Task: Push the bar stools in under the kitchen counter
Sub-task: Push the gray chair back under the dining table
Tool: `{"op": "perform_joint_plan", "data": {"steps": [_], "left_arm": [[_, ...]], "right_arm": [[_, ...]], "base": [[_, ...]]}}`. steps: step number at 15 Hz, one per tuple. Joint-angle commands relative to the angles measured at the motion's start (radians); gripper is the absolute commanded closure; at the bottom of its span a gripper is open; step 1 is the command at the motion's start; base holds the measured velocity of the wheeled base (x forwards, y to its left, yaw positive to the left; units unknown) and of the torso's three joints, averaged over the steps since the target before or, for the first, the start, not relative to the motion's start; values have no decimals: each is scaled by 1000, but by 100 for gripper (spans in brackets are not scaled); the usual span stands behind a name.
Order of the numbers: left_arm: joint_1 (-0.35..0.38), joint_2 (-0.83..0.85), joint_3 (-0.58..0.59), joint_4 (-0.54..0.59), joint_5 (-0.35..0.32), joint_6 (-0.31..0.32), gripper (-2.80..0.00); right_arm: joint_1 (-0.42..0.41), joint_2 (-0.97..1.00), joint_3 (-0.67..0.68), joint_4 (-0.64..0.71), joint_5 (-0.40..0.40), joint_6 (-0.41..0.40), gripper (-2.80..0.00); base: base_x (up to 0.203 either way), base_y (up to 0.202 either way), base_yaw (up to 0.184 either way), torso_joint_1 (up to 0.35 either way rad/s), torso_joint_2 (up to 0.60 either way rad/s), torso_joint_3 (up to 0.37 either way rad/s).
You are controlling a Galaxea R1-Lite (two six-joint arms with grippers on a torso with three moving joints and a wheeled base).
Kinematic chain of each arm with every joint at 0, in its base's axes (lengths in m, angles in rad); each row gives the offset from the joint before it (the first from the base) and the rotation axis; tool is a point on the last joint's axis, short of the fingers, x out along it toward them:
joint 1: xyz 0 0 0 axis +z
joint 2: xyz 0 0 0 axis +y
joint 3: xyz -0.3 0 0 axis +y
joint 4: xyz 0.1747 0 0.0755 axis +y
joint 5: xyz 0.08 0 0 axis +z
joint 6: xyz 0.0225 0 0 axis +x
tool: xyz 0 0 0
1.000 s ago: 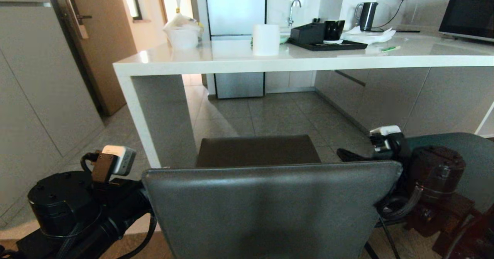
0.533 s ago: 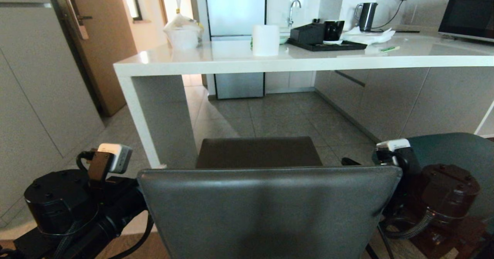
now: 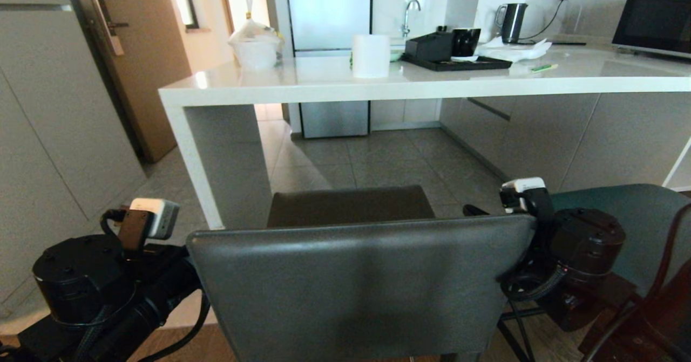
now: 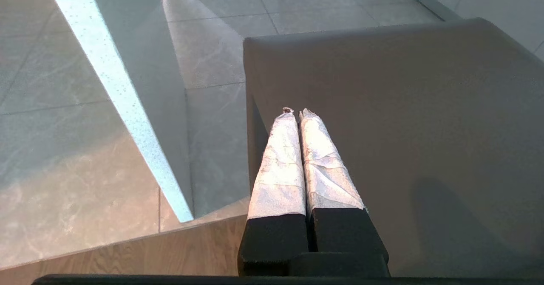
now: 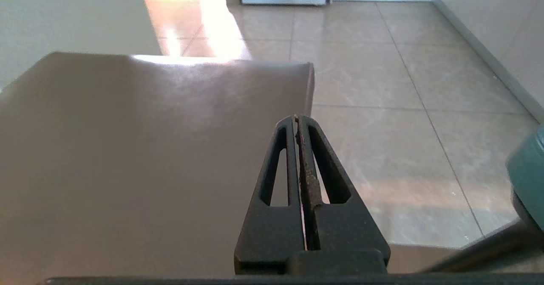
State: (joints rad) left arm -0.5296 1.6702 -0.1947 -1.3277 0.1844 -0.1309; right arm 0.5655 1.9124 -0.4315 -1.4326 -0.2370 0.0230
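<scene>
Grey tiled floor (image 3: pixel 378 157) is seen, lit by daylight from a window (image 3: pixel 186 0). A wooden door (image 3: pixel 135 54) and grey cabinets (image 3: pixel 545 135) are noted.

Square-backed stool (image 3: pixel 367 281) before the counter (image 3: pixel 432 81), round-backed stool (image 3: pixel 621 216) right of it

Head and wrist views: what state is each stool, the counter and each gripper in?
Grey stool: upright, seat not yet under the counter.
Teal stool: out from the counter, at the right.
Counter: nothing tucked beneath.
Left gripper: shut, over the grey seat.
Right gripper: shut, empty.
</scene>
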Motion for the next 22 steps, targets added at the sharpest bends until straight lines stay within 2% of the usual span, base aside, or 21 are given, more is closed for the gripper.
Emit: {"op": "perform_joint_plan", "data": {"steps": [1,6,12,16,19,22], "left_arm": [[-7,11,0,-7,-11,-3,0],[-8,45,-13,-8,-5,0,0],[65,176,-197,-47,2,9,0],[70,220,-236,-51,27,31,0],[77,211,-229,-68,26,27,0],[121,224,-214,-128,23,47,0]], "right_arm": [[-10,22,-20,-11,18,2,0],[-42,27,-44,17,45,-6,0],[-129,39,39,-59,58,-5,0],[-239,43,39,-60,167,-3,0],[-231,59,-4,-57,176,-6,0],[-218,79,-72,-29,179,-9,0]], "base": [[0,0,0,0,0,0],[0,0,0,0,0,0],[0,0,0,0,0,0],[0,0,0,0,0,0],[0,0,0,0,0,0],[0,0,0,0,0,0]]}}
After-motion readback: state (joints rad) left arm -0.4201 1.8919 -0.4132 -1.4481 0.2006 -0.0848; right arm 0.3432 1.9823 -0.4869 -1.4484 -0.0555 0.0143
